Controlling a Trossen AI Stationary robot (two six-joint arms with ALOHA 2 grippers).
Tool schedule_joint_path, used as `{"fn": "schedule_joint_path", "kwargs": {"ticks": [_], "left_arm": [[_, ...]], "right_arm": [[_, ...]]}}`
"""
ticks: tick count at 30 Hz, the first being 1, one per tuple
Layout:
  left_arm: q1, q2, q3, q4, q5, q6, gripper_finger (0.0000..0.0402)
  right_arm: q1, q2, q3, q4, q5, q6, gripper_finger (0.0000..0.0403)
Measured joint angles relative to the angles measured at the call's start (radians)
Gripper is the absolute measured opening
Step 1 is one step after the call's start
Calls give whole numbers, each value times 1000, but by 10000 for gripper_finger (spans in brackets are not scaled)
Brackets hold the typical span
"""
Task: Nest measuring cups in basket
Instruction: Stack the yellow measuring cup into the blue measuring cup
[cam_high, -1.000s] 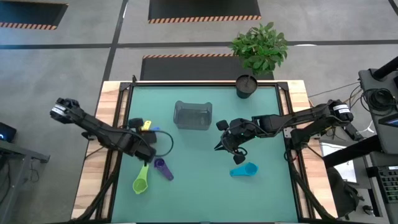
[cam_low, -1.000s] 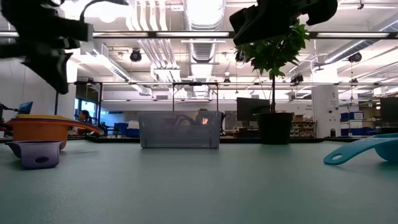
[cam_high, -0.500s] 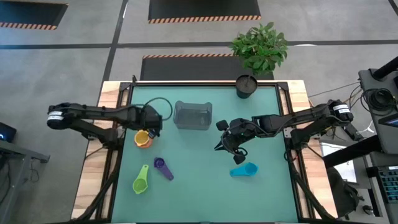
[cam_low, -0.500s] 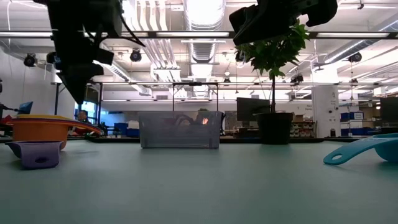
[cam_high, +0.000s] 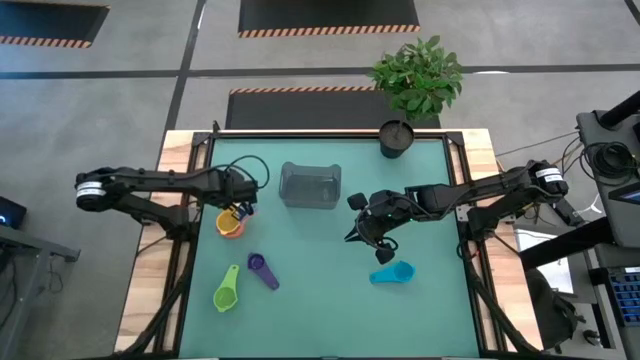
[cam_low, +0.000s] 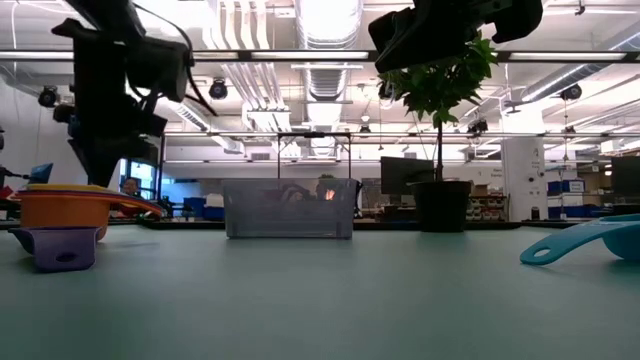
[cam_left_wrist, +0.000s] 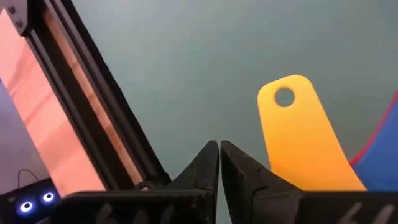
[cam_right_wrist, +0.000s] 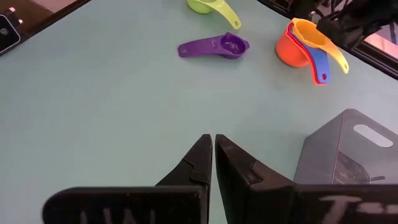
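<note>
Orange cup stack (cam_high: 231, 223) sits left of the empty grey basket (cam_high: 310, 186). The left gripper (cam_high: 243, 204), fingers together and empty, has swung over it from the near-left cups. Right gripper (cam_high: 360, 232) hovers closed; nesting continues.

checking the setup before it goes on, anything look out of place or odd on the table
Nothing looks spilled or damaged. The basket is empty while every cup sits outside it: an orange, yellow, blue and red nested stack beside the left gripper, and the purple cup, green cup and cyan cup lying loose.
</note>
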Motion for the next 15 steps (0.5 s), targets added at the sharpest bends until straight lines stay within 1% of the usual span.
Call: {"fn": "schedule_joint_path", "kwargs": {"ticks": [3, 7, 15], "left_arm": [[0, 0, -19, 33, 0, 8, 0], [0, 0, -16, 80, 2, 58, 0], [-4, 0, -11, 106, 72, 76, 0]], "right_arm": [[0, 0, 0, 0, 0, 0, 9], [0, 0, 0, 0, 0, 0, 9], [0, 0, 0, 0, 0, 0, 9]]}}
